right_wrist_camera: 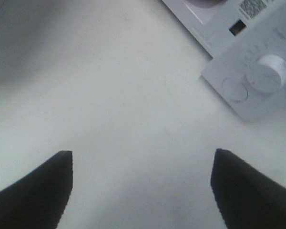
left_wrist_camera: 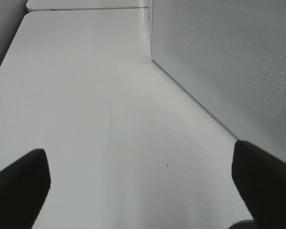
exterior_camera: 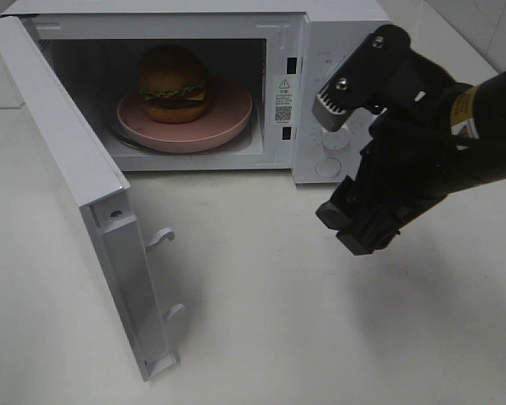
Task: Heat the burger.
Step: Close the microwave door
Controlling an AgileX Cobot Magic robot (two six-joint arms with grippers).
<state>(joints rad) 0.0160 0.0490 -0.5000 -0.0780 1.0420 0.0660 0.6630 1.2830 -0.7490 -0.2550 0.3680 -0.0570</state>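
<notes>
Burger on pink plate inside open microwave

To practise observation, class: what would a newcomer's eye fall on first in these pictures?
The tall burger with a glossy brown bun sits on a round pink plate inside the white microwave oven, whose door hangs wide open at the left. In front of its control panel, the black right gripper hovers open and empty.

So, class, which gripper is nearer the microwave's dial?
Right. The right gripper hangs over the table just in front of the dial. The left gripper is beside a dotted white panel, with no dial in its view.
</notes>
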